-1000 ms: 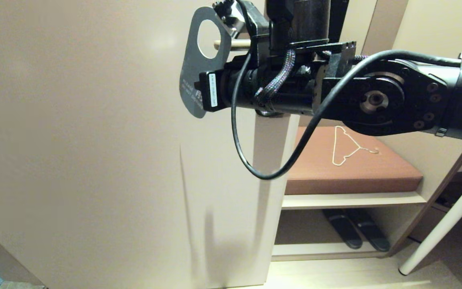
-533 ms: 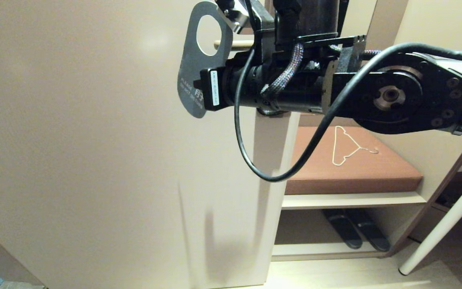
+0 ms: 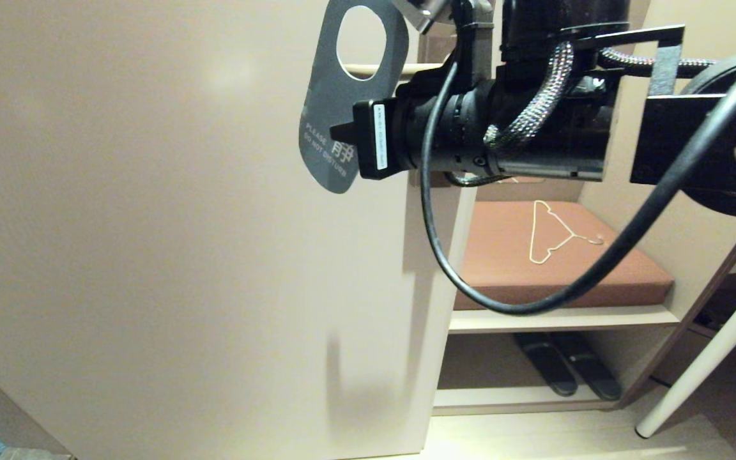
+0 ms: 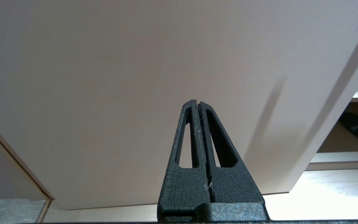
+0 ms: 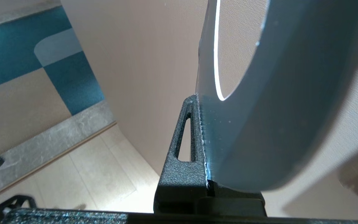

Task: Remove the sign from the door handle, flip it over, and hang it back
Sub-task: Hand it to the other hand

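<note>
A grey-blue sign [image 3: 342, 121] reading "PLEASE DO NOT DISTURB", rounded at both ends, hangs tilted before the beige door [image 3: 151, 223], the slim cream door handle [image 3: 400, 68] visible through its big hole. Beyond the door's edge, a white wire hanger [image 3: 550, 233] lies on a brown cushioned shelf [image 3: 534, 275], dark slippers [image 3: 563, 370] beneath. The right pincer [image 5: 202, 133] is clenched on the sign's edge near the hole. The left pincer [image 4: 199, 124], clenched and empty, points at the lower door.

Sign [image 3: 336, 108] before door [image 3: 151, 223], handle [image 3: 368, 68] behind
</note>
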Tool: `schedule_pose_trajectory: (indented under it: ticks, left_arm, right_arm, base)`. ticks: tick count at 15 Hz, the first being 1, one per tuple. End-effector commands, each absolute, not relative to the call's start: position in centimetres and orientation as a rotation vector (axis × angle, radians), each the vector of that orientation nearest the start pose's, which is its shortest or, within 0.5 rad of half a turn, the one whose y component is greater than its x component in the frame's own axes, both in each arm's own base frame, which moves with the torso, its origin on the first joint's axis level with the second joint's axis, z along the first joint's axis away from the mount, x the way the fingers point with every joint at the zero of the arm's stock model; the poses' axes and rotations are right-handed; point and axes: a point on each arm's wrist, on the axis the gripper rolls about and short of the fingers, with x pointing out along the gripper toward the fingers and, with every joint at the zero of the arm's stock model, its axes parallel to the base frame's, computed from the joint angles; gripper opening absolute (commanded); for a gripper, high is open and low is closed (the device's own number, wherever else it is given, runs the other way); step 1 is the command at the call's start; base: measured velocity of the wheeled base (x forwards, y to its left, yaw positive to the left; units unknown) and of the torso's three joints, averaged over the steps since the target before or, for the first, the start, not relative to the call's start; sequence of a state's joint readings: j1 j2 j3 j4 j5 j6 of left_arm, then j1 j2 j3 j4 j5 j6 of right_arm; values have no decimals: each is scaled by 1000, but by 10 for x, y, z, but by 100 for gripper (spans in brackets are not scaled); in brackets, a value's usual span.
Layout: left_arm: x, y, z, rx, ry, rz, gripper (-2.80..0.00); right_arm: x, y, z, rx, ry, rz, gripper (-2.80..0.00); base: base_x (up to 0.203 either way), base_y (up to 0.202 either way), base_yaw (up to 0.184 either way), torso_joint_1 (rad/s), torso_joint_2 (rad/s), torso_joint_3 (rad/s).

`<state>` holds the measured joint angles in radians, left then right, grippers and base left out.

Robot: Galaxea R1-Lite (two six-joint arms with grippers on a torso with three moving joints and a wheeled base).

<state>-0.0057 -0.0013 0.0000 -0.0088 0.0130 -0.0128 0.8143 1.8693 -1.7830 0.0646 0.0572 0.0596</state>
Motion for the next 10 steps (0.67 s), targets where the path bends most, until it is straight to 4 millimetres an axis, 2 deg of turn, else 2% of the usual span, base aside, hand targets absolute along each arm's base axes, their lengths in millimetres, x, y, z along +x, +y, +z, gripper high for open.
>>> schedule_pose_trajectory:
  ticks: [1, 5, 7, 10]
  left_arm:
    - [-23, 0, 76, -13, -9, 8, -280]
    - [-23, 0, 76, -13, -9, 8, -280]
    - [-23, 0, 76, -12, -9, 8, -280]
    - [-23, 0, 76, -12, -9, 8, -280]
  right_arm:
    - [239, 256, 344, 7, 150, 867, -280]
    - [217, 232, 355, -9, 153, 866, -280]
    - [206, 219, 353, -29, 161, 861, -280]
    - [194, 187, 351, -60, 168, 809, -280]
  base:
    - [0, 0, 0, 0, 0, 0]
    - [0, 0, 0, 0, 0, 0]
    - [0, 0, 0, 0, 0, 0]
    - [0, 0, 0, 0, 0, 0]
